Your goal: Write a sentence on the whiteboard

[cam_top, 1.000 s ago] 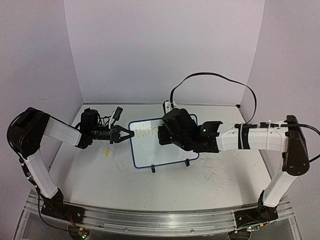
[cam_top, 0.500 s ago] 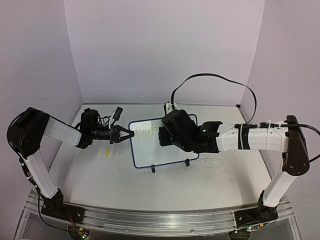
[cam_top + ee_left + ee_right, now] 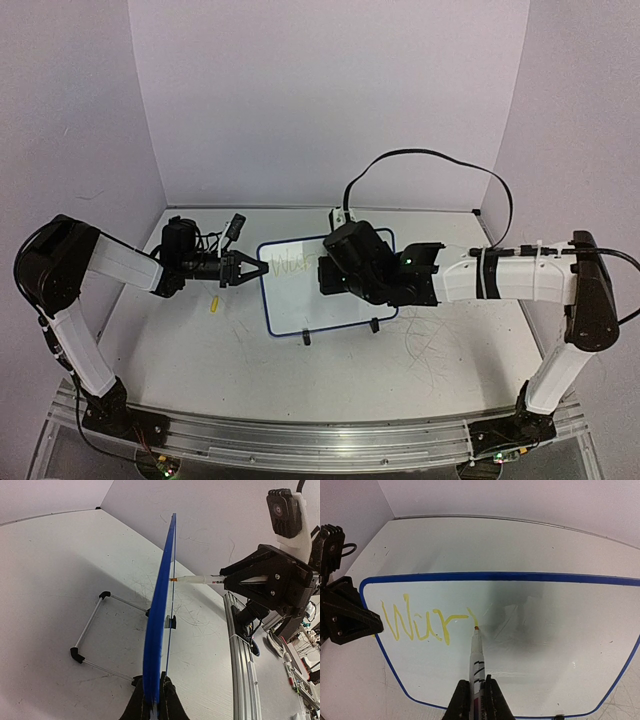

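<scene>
The whiteboard (image 3: 322,308), blue-framed, stands tilted on the table between the two arms. My left gripper (image 3: 262,268) is shut on its left edge, and the left wrist view shows the fingers (image 3: 155,687) pinching the blue frame (image 3: 159,615) edge-on. My right gripper (image 3: 476,684) is shut on a white marker (image 3: 476,652), whose tip touches the whiteboard (image 3: 545,645) at the end of the yellow letters. The sentence (image 3: 415,622) reads roughly "Wur" plus a short stroke, and shows faintly from above (image 3: 290,267). The marker (image 3: 197,579) also shows meeting the board in the left wrist view.
A small yellow marker cap (image 3: 215,305) lies on the table left of the board. The board's wire stand (image 3: 90,630) props it from behind, and two black feet (image 3: 306,339) sit at its near edge. Grey scribbles mark the tabletop (image 3: 430,345) on the right.
The right gripper and marker have edged slightly to the right along the line of writing. The left gripper still holds the board's edge, unmoved.
</scene>
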